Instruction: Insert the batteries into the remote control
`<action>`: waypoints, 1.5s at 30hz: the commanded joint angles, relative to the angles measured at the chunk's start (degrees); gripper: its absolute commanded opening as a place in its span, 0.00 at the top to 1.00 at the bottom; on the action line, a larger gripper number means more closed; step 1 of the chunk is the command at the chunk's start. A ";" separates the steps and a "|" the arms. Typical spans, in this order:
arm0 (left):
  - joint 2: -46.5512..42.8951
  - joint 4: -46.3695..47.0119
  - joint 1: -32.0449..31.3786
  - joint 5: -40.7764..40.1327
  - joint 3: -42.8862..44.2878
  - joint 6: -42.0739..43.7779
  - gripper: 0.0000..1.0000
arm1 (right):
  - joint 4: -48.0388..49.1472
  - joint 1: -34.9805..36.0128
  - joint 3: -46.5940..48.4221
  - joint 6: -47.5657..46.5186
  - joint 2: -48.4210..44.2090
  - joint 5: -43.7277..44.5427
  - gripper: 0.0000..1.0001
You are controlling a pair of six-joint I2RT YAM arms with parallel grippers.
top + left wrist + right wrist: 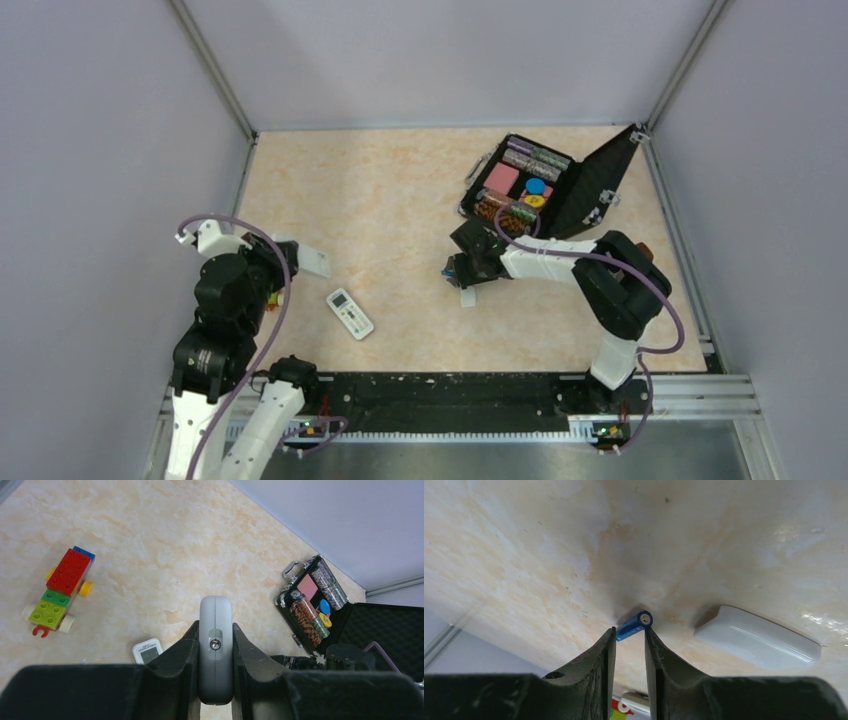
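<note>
My left gripper (216,628) is shut on the remote control (216,611), which I see end-on and held off the table; in the top view the remote (314,260) sticks out to the right of that gripper (292,256). My right gripper (630,631) is down at the table with its tips pinching a small blue battery (636,624), which lies skewed across the narrow gap. In the top view this gripper (463,270) is at the table's middle. I see no other battery.
A white battery cover (758,641) lies right of the battery, also in the top view (468,297). An all-white remote with a display (350,313) lies near the left arm. An open black chip case (590,190) stands at the back right. A toy brick car (61,591) is at the left.
</note>
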 commanded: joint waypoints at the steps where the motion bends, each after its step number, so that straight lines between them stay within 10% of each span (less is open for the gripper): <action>1: -1.29 0.68 0.10 -1.79 2.81 -0.17 1.00 | -7.61 -0.67 4.39 2.04 2.71 -0.02 0.73; 18: -1.83 -0.49 0.10 -4.37 3.30 -0.73 1.00 | -14.65 -2.28 5.73 13.42 4.40 -1.10 0.67; 34: -1.96 -0.86 0.10 -6.25 3.54 -0.38 1.00 | -14.60 -3.09 6.47 20.01 6.89 -5.40 0.90; 45: -2.74 0.81 0.10 -1.49 0.96 -0.49 1.00 | -18.03 -0.32 11.19 8.51 7.81 -1.58 0.99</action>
